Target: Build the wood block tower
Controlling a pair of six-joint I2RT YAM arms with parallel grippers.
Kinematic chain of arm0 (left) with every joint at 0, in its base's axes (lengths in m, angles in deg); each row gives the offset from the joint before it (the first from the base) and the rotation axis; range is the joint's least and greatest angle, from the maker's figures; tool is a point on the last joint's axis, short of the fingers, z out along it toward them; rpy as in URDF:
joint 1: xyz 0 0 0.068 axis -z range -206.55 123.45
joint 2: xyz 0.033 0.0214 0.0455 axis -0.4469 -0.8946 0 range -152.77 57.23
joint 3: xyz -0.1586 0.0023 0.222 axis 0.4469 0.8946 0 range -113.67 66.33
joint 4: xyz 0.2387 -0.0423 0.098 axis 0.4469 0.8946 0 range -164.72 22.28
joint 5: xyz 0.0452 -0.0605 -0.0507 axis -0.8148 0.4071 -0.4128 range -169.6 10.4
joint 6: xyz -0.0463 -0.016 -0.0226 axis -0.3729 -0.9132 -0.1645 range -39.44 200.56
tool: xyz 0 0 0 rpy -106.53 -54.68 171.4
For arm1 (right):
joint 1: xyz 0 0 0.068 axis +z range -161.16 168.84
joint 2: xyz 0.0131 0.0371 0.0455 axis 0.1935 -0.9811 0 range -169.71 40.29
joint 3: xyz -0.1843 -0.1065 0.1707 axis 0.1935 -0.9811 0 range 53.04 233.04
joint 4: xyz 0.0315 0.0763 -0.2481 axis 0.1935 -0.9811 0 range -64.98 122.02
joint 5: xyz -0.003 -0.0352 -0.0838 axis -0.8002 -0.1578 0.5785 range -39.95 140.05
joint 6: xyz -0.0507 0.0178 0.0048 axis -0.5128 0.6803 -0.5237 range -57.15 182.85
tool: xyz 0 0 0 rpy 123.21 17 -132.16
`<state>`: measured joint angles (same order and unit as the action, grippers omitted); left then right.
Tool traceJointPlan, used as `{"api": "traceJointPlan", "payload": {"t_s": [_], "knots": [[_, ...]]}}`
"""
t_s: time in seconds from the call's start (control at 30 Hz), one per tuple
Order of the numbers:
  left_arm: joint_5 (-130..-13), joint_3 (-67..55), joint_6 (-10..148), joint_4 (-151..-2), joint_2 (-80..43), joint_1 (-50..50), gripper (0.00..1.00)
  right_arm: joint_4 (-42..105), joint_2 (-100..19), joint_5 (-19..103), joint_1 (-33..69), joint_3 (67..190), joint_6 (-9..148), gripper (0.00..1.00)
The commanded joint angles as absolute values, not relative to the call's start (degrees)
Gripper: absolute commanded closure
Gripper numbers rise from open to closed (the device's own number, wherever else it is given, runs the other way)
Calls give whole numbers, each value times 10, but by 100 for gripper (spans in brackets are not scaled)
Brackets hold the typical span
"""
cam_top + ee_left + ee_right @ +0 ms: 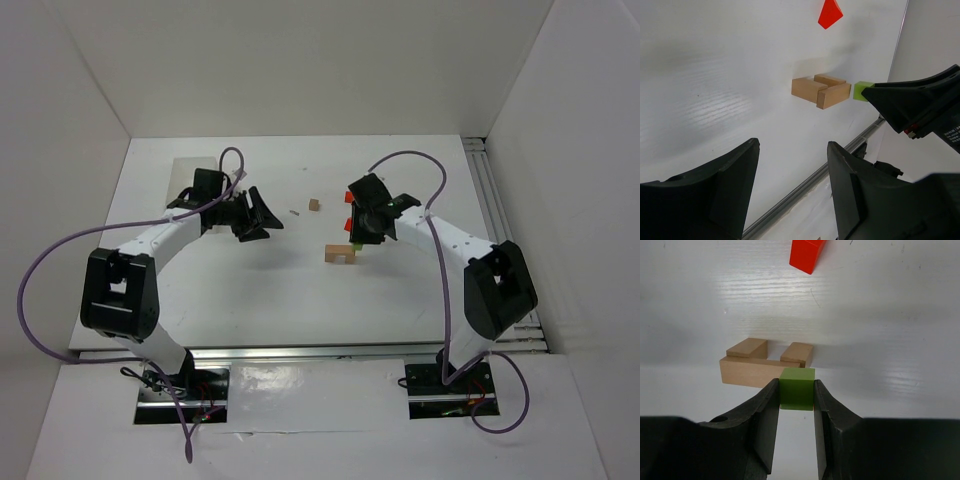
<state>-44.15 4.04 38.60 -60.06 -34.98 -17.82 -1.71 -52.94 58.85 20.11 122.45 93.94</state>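
The green block is clamped between the fingers of the right gripper, at one end of the tan blocks; whether it touches them, or rests on the table, cannot be told; its lower part is hidden by the fingers; a red block is cut off by the upper edge; the left gripper is spread apart, nothing being held; a small tan cube is seen farther back.
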Motion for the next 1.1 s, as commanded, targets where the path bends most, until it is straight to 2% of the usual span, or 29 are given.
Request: {"api": "traceJointPlan", "payload": {"t_s": [0.0, 0.43, 1.07], "knots": [[-431, 21, 400, -607, -350, -176, 31, -5, -531, 600, 198, 1225, 954, 78], [-431, 5, 394, -607, -366, -165, 31, 13, -518, 582, 164, 1168, 948, 78], [-431, 5, 394, -607, -360, -165, 31, 52, -550, 548, 158, 1178, 942, 80]]}}
